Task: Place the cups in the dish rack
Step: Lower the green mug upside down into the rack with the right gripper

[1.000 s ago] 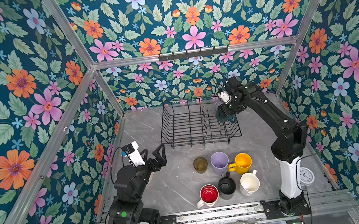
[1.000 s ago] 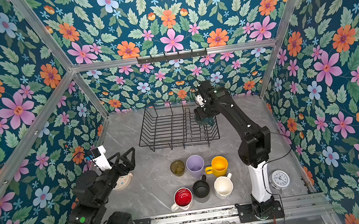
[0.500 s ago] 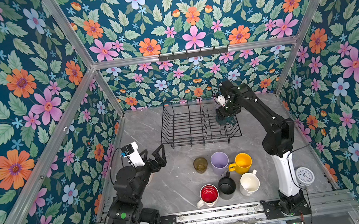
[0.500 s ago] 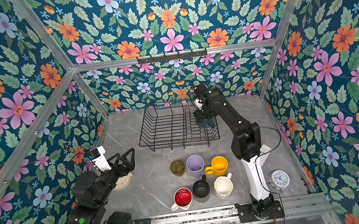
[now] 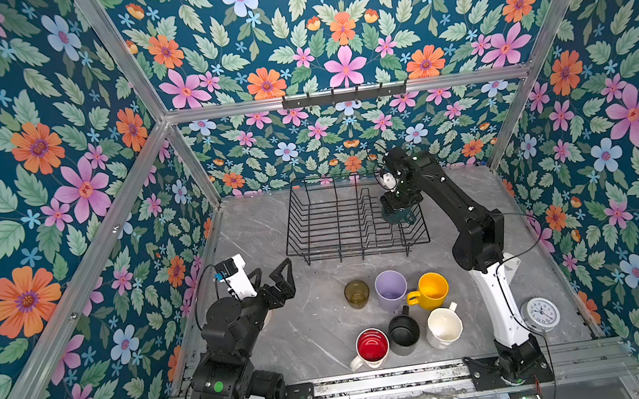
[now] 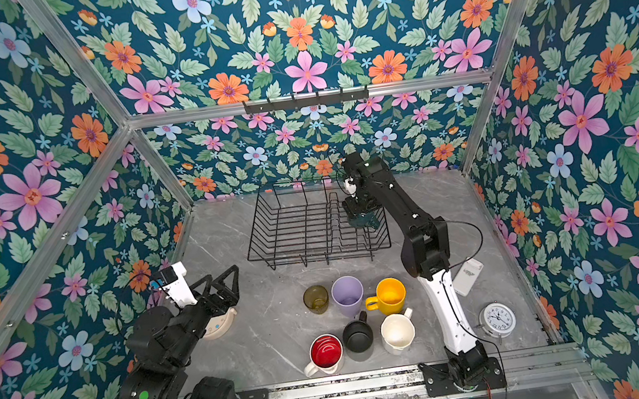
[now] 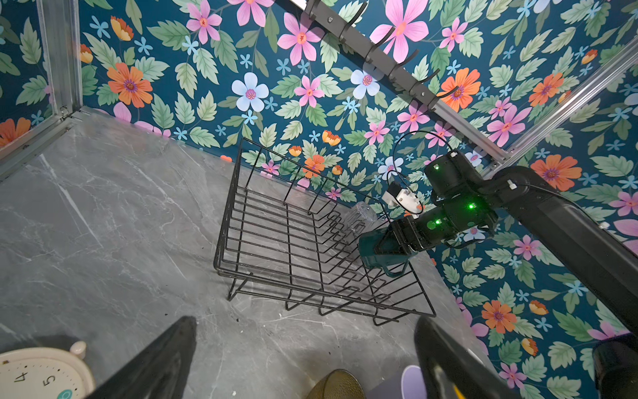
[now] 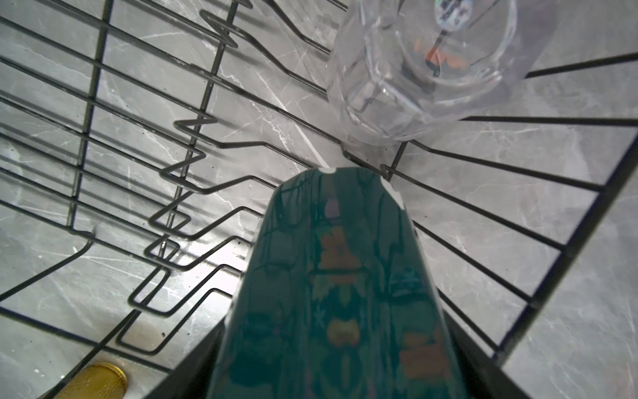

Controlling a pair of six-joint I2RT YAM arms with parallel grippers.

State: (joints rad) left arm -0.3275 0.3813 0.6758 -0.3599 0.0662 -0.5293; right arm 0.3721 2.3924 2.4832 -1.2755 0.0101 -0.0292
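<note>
The right gripper (image 5: 395,208) clamps the dark green mug (image 7: 376,255) low over the right end of the dish rack (image 5: 329,224), just beside the clear glass (image 8: 424,69) (that one sits inside the rack). The left gripper (image 5: 273,274) hangs spread wide and empty above the near-left part of the table (image 5: 306,336). 6 other cups (image 5: 391,296) stand in front of the rack.

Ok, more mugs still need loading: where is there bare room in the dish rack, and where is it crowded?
The dish rack is bare in its flat left half, between its left wall and the plate-slot loops. Its right strip is crowded: clear glass at the far corner, dark green mug in the right end effector just nearer.
</note>
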